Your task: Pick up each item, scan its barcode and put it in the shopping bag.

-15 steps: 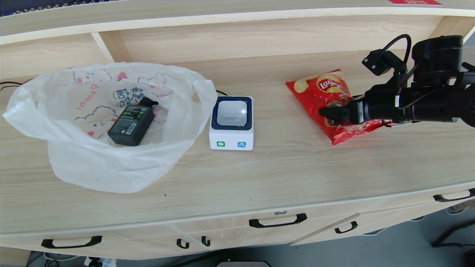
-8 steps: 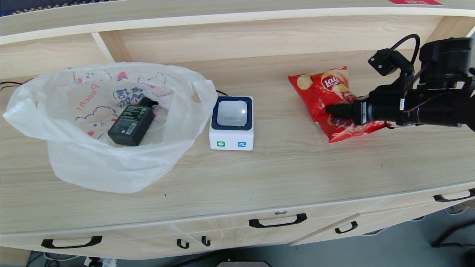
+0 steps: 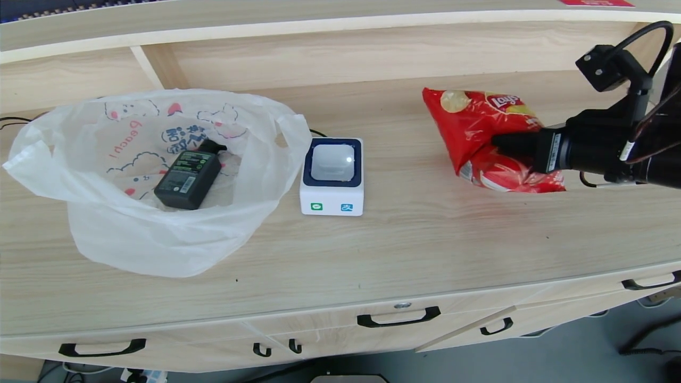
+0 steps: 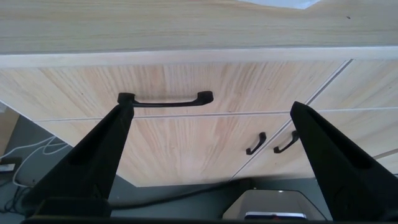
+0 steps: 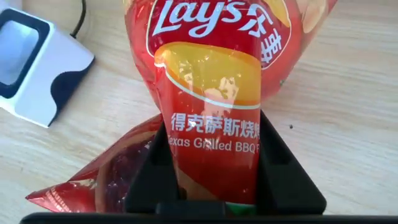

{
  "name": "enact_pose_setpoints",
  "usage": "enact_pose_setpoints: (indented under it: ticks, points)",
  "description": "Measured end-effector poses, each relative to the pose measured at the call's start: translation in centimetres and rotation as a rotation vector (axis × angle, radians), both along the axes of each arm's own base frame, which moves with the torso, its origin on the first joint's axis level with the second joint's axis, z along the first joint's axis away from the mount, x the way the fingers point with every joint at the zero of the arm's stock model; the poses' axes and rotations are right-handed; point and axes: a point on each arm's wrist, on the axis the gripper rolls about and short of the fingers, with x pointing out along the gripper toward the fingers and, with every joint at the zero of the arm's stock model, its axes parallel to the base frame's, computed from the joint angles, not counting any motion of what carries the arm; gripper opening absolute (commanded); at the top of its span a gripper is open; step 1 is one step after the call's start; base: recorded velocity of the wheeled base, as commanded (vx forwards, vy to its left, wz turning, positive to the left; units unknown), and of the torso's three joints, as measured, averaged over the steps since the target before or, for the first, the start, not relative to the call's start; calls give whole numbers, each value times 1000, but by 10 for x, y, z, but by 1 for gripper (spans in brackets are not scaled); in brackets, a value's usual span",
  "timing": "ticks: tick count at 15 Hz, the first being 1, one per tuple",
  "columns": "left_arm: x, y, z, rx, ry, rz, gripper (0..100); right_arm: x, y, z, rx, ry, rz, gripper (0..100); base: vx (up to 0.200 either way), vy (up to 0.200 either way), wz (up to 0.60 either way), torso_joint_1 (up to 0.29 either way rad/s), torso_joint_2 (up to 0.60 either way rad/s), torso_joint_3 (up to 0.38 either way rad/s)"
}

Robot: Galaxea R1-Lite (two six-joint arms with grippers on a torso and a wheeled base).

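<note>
A red chip bag (image 3: 481, 135) is pinched at its middle by my right gripper (image 3: 503, 144), which comes in from the right of the counter. In the right wrist view the chip bag (image 5: 214, 81) runs between the black fingers (image 5: 283, 168), which squeeze it narrow. The white scanner (image 3: 332, 176) with a blue-rimmed window stands at the counter's middle; the scanner (image 5: 34, 62) lies off to one side of the bag. The white shopping bag (image 3: 133, 223) lies open at the left with a black bottle (image 3: 188, 174) inside. My left gripper (image 4: 211, 162) hangs open in front of the counter edge, facing drawer fronts.
A raised wooden shelf (image 3: 340, 53) backs the counter. Drawers with black handles (image 3: 398, 319) line the front. A black handle (image 4: 165, 99) faces the left wrist camera. Bare counter lies between scanner and chip bag.
My right gripper has drawn back to the right and risen with the chip bag, which has turned and tilted up off the counter. The left side is unchanged.
</note>
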Motion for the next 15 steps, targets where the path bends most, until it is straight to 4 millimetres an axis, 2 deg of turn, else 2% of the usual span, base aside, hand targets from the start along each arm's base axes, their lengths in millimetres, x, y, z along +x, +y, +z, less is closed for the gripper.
enact_pose_setpoints:
  ticks: [2,7,10,15]
  points:
    - [0,0,0,0,0,0,100,-16,5,1,66,-20,-10,0,0,0,0,0,0,0]
    - [0,0,0,-2,0,1,100,-37,15,4,342,-114,44,0,0,0,0,0,0,0]
    - [0,0,0,-1,1,0,100,-54,24,0,430,-103,107,0,0,0,0,0,0,0]
    - [0,0,0,0,0,0,100,-120,49,-12,537,0,354,0,0,0,0,0,0,0]
